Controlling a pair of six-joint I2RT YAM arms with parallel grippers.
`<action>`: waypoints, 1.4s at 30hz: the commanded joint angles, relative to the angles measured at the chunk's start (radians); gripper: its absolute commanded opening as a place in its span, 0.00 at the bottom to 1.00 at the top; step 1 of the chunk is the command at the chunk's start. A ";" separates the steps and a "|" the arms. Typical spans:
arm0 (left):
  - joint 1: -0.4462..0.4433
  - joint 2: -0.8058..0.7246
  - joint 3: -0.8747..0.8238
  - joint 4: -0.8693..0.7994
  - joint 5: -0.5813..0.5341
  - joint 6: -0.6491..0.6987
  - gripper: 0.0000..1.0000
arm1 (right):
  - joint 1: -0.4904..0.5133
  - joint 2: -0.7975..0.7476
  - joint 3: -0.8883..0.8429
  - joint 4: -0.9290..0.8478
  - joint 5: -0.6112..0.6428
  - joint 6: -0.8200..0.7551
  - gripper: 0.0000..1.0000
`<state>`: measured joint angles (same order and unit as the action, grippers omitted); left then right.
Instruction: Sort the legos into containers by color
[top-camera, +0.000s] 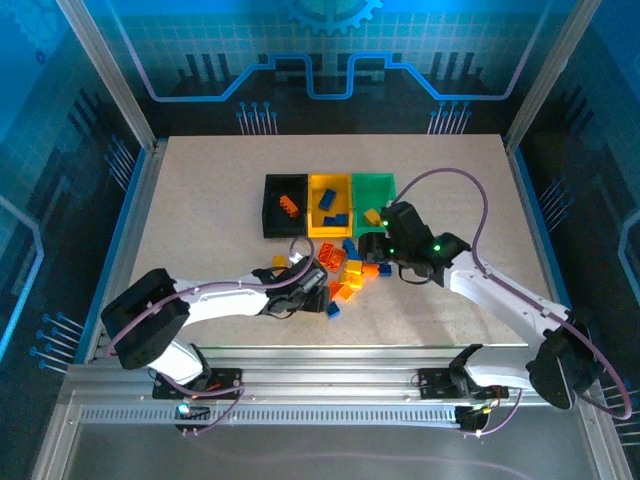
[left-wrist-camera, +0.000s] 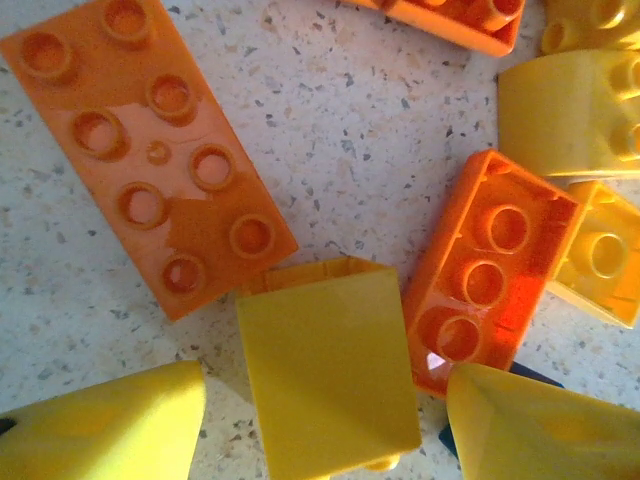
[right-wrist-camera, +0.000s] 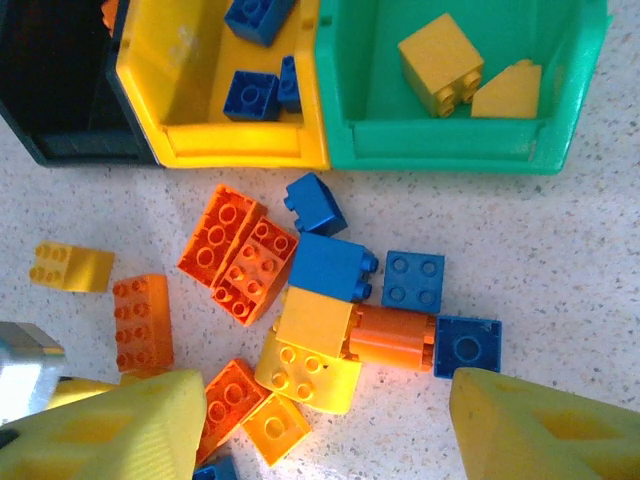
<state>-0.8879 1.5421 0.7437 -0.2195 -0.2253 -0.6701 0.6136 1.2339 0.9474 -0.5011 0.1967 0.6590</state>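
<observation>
Between the left gripper's (left-wrist-camera: 322, 400) parted yellow fingers lies a yellow brick (left-wrist-camera: 330, 360), straddled with a gap on each side and not gripped, with an orange brick (left-wrist-camera: 490, 270) just to its right and a long orange brick (left-wrist-camera: 150, 150) up to its left. The right gripper (right-wrist-camera: 325, 395) hangs wide open and empty above the loose legos (right-wrist-camera: 300, 320), which lie just before the containers: black bin (right-wrist-camera: 70, 150) holding orange, yellow bin (right-wrist-camera: 240, 145) blue, green bin (right-wrist-camera: 440, 152) yellow.

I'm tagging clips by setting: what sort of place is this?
Likely a lab or demo robot cell: an aluminium-framed enclosure, a blue circuit-pattern backdrop, and a speckled table laid with legos and three sorting containers.
</observation>
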 joint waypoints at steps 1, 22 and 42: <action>-0.011 0.023 0.027 -0.007 -0.052 0.020 0.64 | -0.021 -0.030 -0.015 0.020 -0.006 0.015 0.68; -0.045 -0.133 0.185 -0.095 -0.017 0.058 0.35 | -0.111 -0.140 -0.137 0.018 0.007 0.068 0.69; 0.136 0.703 1.210 -0.174 0.066 0.237 0.39 | -0.182 -0.314 -0.243 -0.074 -0.028 0.081 0.70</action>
<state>-0.7551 2.2040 1.8771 -0.3397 -0.1841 -0.4435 0.4435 0.9379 0.7181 -0.5503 0.1738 0.7246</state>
